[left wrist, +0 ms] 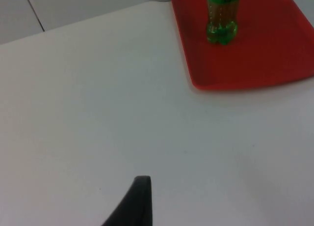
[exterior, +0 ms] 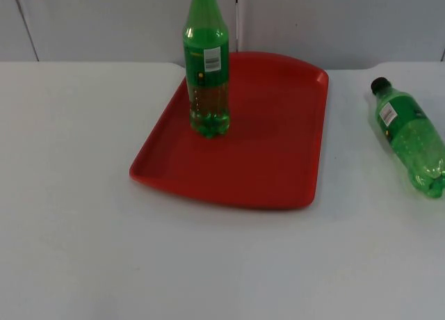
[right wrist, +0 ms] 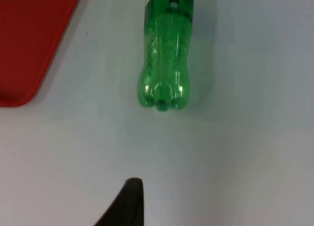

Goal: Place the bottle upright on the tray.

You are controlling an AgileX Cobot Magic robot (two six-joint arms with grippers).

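Standing upright on a red tray (exterior: 278, 160), one green bottle (exterior: 206, 69); another bottle (exterior: 410, 136) lies on the white table (exterior: 69, 195); gripper states cannot be told.

upright bottle (exterior: 206, 62) on tray (exterior: 271, 160) | lying bottle (exterior: 410, 136) right, on table (exterior: 69, 195)
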